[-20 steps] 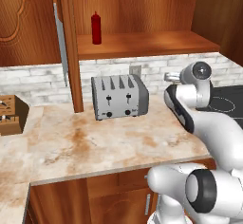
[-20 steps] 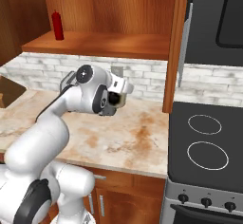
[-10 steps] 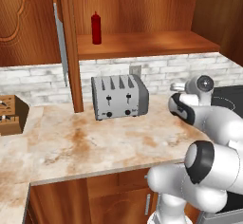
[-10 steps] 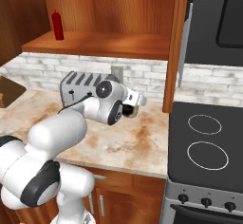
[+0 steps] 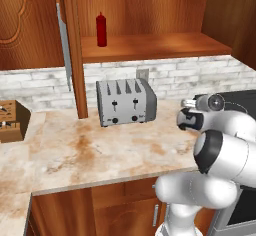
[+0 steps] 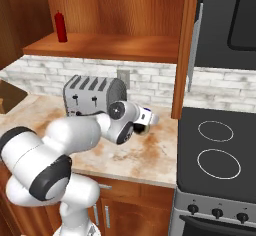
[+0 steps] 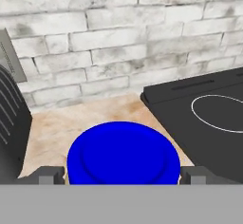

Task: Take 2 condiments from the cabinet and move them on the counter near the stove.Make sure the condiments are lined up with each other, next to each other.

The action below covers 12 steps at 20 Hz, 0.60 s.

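While toaster (image 7: 9, 128) flanks, claw (image 7: 122, 175) seemingly grips jar (image 7: 123, 154).

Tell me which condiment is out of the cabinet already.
The jar with the blue lid, held between the gripper's fingertips above the counter beside the stove. The red bottle stands on the cabinet shelf.

Counter (image 5: 100, 155): open worktop in front of toaster (image 5: 125, 101), unobstructed to the front edge. Strip between toaster and stove (image 6: 215, 150): occupied by gripper (image 7: 123, 175), closed on jar (image 7: 123, 156); brick wall close behind. Left end: knife block (image 5: 10, 121). Cabinet (image 6: 107, 45): shelf open right of red bottle (image 5: 101, 29); door (image 5: 62, 40) edge and post on left side.
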Available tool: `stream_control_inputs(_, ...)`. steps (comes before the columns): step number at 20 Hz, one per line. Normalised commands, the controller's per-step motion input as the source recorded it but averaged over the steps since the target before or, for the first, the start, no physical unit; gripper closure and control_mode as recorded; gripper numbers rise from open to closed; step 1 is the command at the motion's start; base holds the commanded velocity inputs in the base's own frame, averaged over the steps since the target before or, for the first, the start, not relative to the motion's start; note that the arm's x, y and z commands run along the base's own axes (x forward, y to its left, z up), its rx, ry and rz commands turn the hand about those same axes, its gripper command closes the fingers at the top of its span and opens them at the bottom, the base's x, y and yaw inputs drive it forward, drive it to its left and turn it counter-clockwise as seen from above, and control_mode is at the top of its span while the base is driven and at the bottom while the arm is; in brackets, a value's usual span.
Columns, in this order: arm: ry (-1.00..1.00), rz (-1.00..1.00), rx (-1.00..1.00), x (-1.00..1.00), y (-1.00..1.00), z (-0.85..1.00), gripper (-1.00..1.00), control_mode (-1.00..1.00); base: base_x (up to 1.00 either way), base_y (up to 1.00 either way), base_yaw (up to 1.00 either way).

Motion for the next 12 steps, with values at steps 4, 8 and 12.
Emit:
stream_control_inputs(4, 0.00, 0.00, 0.00, 0.21, 0.00, -0.24, 1.00, -1.00, 0.00, 0.00, 0.00)
stream_control_inputs(8, 0.04, 0.00, 0.00, 0.31, 0.00, -0.20, 1.00, -1.00, 0.00, 0.00, 0.00)
stream_control_inputs(12, 0.10, 0.00, 0.00, 0.35, 0.00, -0.16, 1.00, -1.00, 0.00, 0.00, 0.00)
